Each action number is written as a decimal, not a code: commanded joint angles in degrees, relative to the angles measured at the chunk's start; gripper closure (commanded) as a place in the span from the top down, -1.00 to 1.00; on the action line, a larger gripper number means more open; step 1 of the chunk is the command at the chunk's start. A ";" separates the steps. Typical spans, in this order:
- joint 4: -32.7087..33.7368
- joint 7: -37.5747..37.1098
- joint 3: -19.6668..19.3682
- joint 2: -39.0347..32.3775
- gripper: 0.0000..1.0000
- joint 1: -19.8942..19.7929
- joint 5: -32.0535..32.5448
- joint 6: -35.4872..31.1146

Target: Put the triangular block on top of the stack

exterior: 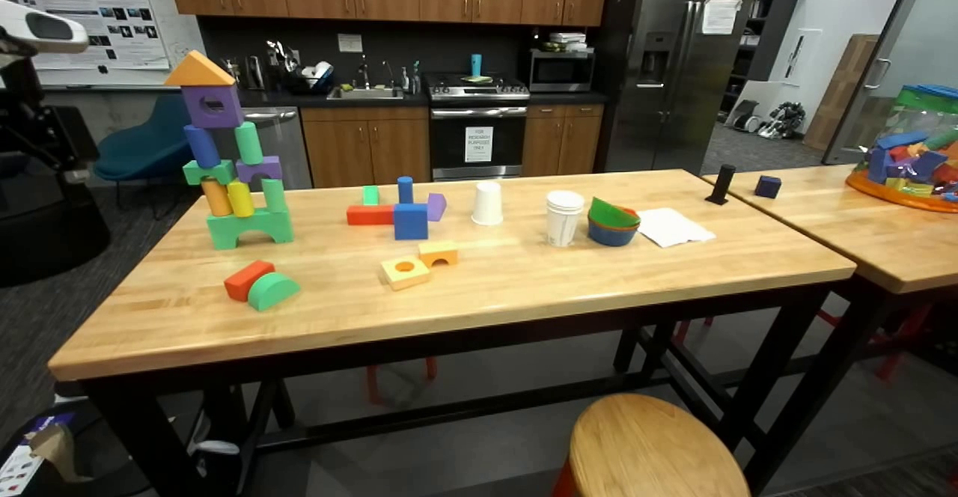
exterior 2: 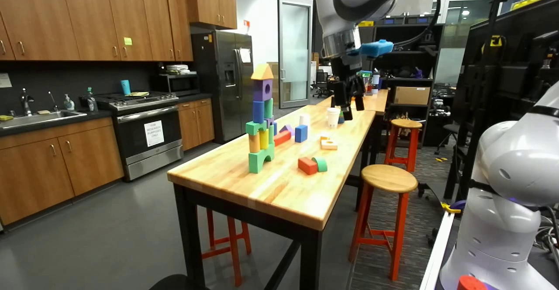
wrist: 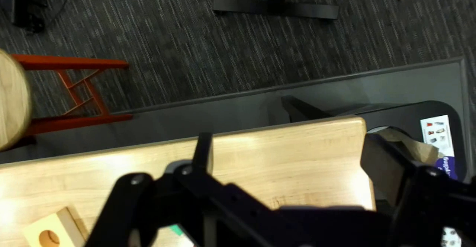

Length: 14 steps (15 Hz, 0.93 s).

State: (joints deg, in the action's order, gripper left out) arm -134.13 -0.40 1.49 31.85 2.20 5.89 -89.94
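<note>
Though large, wrist-view gripper [wrist: 292,151] blurry.

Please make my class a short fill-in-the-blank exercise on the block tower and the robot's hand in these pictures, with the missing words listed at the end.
1. The triangular block sits at the very ______ of the stack.
2. The holed block directly under that piece is coloured ______.
3. The wide arch at the foot of the stack is coloured ______.
4. In the wrist view, the hand is ______, not shut.

Missing words, in order: top; purple; green; open.
</note>
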 commanded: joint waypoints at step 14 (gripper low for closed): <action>-2.01 -3.76 -0.23 0.91 1.00 -2.61 -2.14 -8.98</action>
State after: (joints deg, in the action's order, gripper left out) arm -135.34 -7.41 1.09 32.05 -0.11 1.10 -99.72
